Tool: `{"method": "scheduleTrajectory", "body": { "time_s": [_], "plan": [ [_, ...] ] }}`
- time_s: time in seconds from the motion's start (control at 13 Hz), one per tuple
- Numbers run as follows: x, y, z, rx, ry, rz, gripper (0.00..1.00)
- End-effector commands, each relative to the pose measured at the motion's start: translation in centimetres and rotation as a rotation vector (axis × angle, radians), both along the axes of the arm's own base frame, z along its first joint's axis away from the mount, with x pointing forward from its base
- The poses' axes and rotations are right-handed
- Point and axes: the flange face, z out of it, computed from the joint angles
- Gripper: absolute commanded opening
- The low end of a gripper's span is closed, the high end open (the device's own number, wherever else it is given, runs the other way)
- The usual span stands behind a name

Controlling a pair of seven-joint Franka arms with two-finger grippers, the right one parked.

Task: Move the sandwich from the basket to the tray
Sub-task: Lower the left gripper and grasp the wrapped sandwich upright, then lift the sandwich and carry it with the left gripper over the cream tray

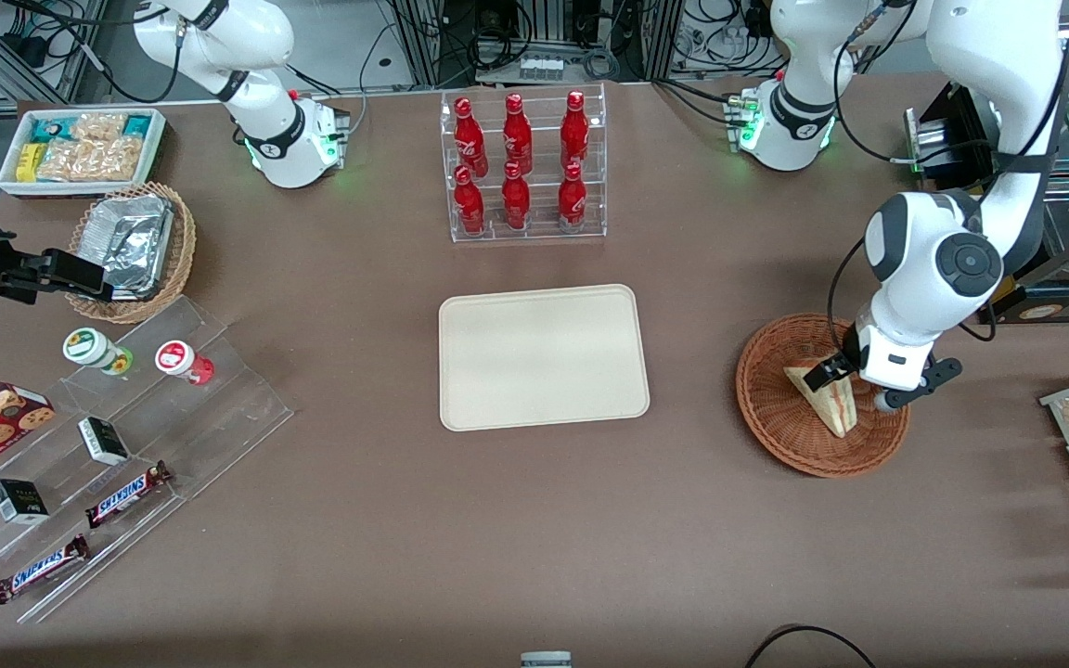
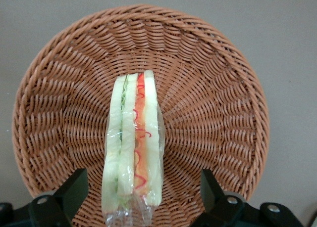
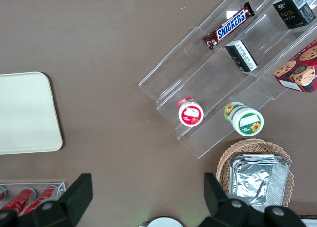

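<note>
Left gripper (image 1: 855, 380) low over the reddish-brown wicker basket (image 1: 766, 408), fingers (image 2: 74, 190) spread wide on either side of the sandwich (image 2: 132, 148), not touching it. Sandwich wedge standing on edge inside the basket, wrapped in clear film. Cream tray (image 1: 542, 356) well apart, bare

The front view looks steeply down over the whole table (image 1: 534, 538) from its near edge. The left wrist camera looks straight down, close, onto the basket (image 2: 64, 88) and sandwich (image 2: 132, 148), shared with the front view. The right wrist camera, seemingly higher, shares the tray (image 3: 25, 113) corner.
</note>
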Motion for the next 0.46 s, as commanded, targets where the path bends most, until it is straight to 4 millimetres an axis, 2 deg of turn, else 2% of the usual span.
{"method": "scheduleTrajectory", "body": {
  "time_s": [0.0, 0.31, 0.38],
  "plan": [
    [0.0, -0.3, -1.3, 0.008, 0.001, 0.007, 1.00],
    [-0.2, -0.1, -3.1, 0.013, 0.031, 0.004, 1.00],
    [-0.2, 0.4, -3.2, 0.017, 0.034, 0.006, 0.93]
  ]
}}
